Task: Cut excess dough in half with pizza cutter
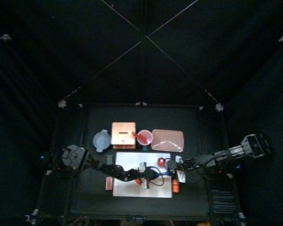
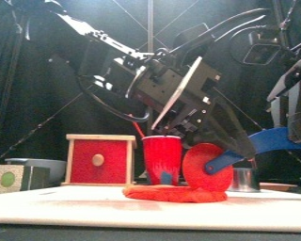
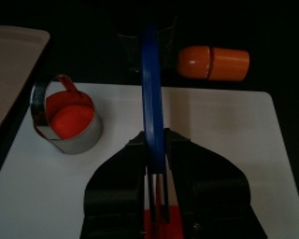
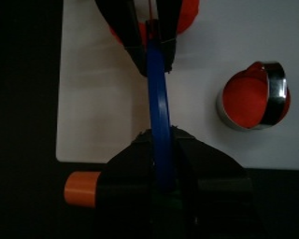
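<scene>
- A white cutting board (image 1: 125, 160) lies in the lower middle of the top view, on a black worktop (image 1: 191, 199). One arm reaches onto it from the left of the frame and one from the right.
- The pizza cutter (image 2: 206, 166) has a red wheel and a long blue handle. In the front view it stands just right of centre, its wheel down on the dough.
- The dough (image 2: 169, 193), flat and red, lies on the board at lower centre of the front view.
- The left tool (image 3: 155, 140) is clamped on the cutter, with the blue handle running straight up the frame from between its jaws.
- The right tool (image 4: 160, 142) is also clamped on the blue handle, further from the wheel.
- Behind the dough stand a red cup (image 2: 161, 158) and, left of it, a wooden box (image 2: 98, 160).
- A metal cup (image 3: 64, 121) holding red dough sits on the board.
- An orange cylinder (image 3: 215, 62) lies just off the board's edge.
</scene>
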Controlling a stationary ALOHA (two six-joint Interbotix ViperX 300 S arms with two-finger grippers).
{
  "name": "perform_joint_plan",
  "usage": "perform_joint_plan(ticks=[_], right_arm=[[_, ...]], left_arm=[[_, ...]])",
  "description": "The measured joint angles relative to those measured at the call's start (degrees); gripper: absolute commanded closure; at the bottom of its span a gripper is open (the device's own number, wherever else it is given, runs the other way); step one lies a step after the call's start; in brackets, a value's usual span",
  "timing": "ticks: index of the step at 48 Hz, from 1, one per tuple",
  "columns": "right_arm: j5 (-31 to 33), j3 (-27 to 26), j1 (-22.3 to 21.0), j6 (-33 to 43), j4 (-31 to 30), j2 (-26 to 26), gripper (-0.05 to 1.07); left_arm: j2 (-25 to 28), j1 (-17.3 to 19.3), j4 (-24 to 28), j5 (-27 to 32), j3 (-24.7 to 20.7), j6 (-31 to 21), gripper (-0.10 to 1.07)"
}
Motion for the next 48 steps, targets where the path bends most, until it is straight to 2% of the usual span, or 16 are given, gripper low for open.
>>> perform_joint_plan(ticks=[28, 40, 48], right_arm=[[6.15, 1.93, 0.09, 0.18, 2.37, -8.35, 0.63], [8.53, 1.58, 0.0, 0.18, 2.99, -12.83, 0.63], [9.32, 1.23, 0.0, 0.26, 4.22, -14.33, 0.63]], left_arm=[[1.76, 1.49, 6.68, 0.7, -4.48, -0.09, 0.45], [-1.41, 2.02, 10.63, 0.88, -3.6, -0.18, 0.43], [-3.78, 2.02, 13.62, 0.26, -2.02, -0.09, 0.33]])
